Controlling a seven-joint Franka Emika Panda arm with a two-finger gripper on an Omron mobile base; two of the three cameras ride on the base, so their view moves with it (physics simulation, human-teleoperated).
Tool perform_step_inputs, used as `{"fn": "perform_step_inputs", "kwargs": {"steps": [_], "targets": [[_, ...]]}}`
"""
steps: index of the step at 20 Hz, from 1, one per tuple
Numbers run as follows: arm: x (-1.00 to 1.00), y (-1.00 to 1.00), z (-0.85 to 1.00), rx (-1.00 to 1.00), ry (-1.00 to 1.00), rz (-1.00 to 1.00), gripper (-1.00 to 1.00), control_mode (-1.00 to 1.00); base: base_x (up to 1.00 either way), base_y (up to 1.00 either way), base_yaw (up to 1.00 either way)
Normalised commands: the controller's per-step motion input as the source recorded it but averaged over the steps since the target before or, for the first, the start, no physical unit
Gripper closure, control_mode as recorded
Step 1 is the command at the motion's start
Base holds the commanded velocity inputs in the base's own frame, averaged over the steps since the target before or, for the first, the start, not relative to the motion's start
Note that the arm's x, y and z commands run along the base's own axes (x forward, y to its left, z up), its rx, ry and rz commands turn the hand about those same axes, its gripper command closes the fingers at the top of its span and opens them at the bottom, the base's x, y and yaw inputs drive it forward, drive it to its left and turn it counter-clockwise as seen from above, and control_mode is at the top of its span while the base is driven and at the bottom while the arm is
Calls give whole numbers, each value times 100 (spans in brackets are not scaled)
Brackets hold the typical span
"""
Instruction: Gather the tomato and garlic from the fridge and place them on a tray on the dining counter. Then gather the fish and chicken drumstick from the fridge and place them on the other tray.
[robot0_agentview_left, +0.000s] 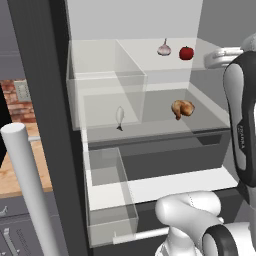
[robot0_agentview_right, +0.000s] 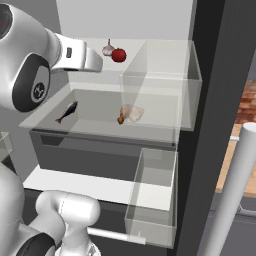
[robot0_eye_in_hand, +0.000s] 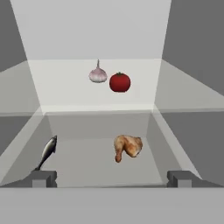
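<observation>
Hand view gives us the gripper (robot0_eye_in_hand: 112, 178) wide open, empty; garlic (robot0_eye_in_hand: 98, 74) and tomato (robot0_eye_in_hand: 120, 82) ahead on the fridge shelf (robot0_eye_in_hand: 65, 83); left base view adds a brick wall (robot0_agentview_left: 12, 100).

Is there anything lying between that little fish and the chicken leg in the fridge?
Nothing: in the hand view, bare shelf floor separates the fish and the chicken drumstick.

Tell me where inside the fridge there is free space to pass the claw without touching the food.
On the upper shelf, the garlic and tomato sit close together near the middle; bare shelf lies on both sides of the pair, up to the side walls. Below, a wide bare gap separates the fish from the chicken drumstick, and more room lies between the drumstick and the far wall.
</observation>
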Motion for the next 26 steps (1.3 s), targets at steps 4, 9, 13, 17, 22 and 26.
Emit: {"fn": "perform_step_inputs", "kwargs": {"steps": [4,9,13,17,22,26], "targets": [[40,-2,0,0,-7,-2,-100,-100,0,0,0],[42,0,0,0,0,-2,-100,-100,0,0,0],[44,-11,0,0,0,0,-100,-100,0,0,0],[37,-15,0,0,0,0,-100,-100,0,0,0],[37,-11,0,0,0,0,-100,-100,0,0,0],[47,0,0,0,0,0,-100,-100,0,0,0]]}}
